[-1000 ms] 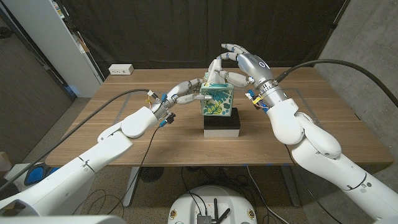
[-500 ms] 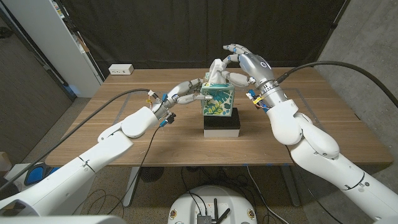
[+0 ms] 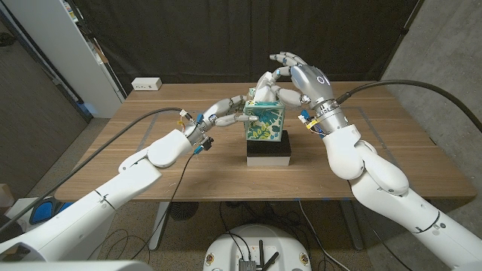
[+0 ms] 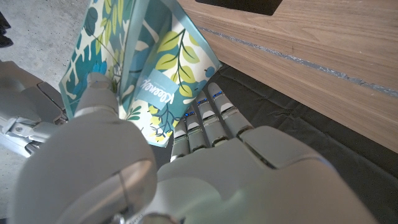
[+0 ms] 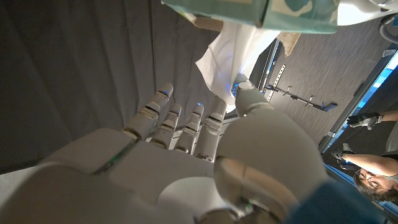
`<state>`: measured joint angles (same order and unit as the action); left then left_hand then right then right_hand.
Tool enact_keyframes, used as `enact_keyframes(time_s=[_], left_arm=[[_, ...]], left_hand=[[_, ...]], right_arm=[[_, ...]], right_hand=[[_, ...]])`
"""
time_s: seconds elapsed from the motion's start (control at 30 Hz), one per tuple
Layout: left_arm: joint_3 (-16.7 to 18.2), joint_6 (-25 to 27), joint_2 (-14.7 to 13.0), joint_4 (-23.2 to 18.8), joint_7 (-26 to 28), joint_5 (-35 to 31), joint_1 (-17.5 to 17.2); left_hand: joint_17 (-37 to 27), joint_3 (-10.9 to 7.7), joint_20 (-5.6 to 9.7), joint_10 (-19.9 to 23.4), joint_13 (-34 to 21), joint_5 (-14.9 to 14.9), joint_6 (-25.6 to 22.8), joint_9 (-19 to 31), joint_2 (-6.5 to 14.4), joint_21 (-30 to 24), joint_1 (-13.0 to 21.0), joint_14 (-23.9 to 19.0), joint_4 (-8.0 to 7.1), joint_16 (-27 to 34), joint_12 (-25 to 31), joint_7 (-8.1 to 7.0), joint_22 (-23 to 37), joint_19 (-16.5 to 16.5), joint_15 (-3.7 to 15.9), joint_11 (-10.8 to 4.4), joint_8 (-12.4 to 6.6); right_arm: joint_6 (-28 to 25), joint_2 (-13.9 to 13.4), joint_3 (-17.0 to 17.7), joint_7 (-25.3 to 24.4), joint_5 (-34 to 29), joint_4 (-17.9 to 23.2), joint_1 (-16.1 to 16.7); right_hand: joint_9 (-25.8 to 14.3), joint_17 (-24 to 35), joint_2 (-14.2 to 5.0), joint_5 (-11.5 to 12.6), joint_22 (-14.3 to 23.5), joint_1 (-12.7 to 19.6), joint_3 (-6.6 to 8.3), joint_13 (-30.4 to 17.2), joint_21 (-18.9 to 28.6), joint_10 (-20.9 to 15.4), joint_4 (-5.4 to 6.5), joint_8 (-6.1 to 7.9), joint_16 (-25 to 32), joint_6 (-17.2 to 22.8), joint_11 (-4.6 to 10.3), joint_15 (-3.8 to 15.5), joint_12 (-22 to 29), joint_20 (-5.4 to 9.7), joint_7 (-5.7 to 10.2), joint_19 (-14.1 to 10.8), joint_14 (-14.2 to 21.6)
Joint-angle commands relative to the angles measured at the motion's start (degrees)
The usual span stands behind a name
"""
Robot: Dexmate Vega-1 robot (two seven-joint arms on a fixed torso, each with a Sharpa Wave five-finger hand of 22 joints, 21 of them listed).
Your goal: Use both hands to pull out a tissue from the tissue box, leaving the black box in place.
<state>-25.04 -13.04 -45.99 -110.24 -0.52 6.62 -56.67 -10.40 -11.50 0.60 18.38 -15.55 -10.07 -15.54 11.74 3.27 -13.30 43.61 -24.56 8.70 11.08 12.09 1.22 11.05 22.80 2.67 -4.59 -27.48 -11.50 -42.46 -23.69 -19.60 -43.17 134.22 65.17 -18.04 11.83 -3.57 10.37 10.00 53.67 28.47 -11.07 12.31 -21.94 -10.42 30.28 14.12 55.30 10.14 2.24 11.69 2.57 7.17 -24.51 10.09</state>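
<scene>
Pinching the tissue (image 3: 263,81) above the tissue box (image 3: 264,122), right robot hand (image 3: 295,77) (left robot hand (image 3: 220,113) grips the box).

A tissue box (image 3: 263,122) stands on a black box (image 3: 269,150) near the middle of the wooden table (image 3: 151,128), a tissue (image 3: 263,84) rising from its top. The left hand (image 3: 220,113) sits on the box's left side, fingers against its wall, as the left wrist view confirms. The right hand (image 3: 295,77) is above and to the right of the box, thumb and a finger meeting on the tissue. A power strip (image 3: 147,84) lies at the table's far left corner, well apart from both boxes.
</scene>
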Motion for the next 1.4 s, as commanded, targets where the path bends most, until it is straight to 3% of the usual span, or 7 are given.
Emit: enact_keyframes(time_s=[0.03,0.53,1.4], left_arm=[[-0.16,0.36,0.03,-0.17,-0.01,-0.14,0.08],[-0.37,1.34,-0.05,-0.72,0.0,-0.35,0.23],[-0.88,2.3,0.13,-0.88,-0.3,-0.8,1.39]], left_hand=[[-0.19,-0.35,-0.07,0.03,-0.21,-0.01,-0.12,0.1,0.18,0.13,-0.64,0.35,-0.1,0.0,-0.15,0.19,0.24,-0.1,5.71,0.07,0.05],[-0.16,-0.51,-0.03,-0.03,-0.21,-0.01,-0.19,0.1,0.09,0.12,-0.73,0.36,-0.01,-0.01,-0.18,0.15,0.24,-0.1,5.73,-0.02,0.08],[-0.13,-0.84,-0.04,-0.01,-0.21,-0.02,-0.17,0.1,0.0,0.11,-0.85,0.37,0.13,-0.03,-0.16,0.18,0.24,-0.11,5.7,-0.06,0.18]], right_arm=[[3.83,0.03,-0.78,-5.98,-3.81,-2.94,-0.18],[9.32,2.14,-1.42,-16.6,-7.48,-8.13,-2.24],[13.2,5.26,-0.92,-25.74,-6.9,-12.87,-5.86]], right_hand=[[0.3,0.13,0.86,0.49,0.29,1.52,-1.1,-0.28,0.39,-1.15,0.24,0.9,0.34,2.28,1.2,7.78,0.51,1.41,2.14,-1.06,0.77],[1.26,0.34,1.52,1.24,0.33,2.63,-2.77,-0.33,0.47,-2.1,0.7,1.08,0.69,3.38,1.93,8.97,0.39,2.66,2.92,-1.8,1.35],[2.46,0.65,1.47,1.94,0.41,3.38,-4.83,-0.39,0.49,-2.9,1.27,0.88,0.96,3.77,1.99,9.4,0.19,3.46,3.53,-2.3,1.53]])
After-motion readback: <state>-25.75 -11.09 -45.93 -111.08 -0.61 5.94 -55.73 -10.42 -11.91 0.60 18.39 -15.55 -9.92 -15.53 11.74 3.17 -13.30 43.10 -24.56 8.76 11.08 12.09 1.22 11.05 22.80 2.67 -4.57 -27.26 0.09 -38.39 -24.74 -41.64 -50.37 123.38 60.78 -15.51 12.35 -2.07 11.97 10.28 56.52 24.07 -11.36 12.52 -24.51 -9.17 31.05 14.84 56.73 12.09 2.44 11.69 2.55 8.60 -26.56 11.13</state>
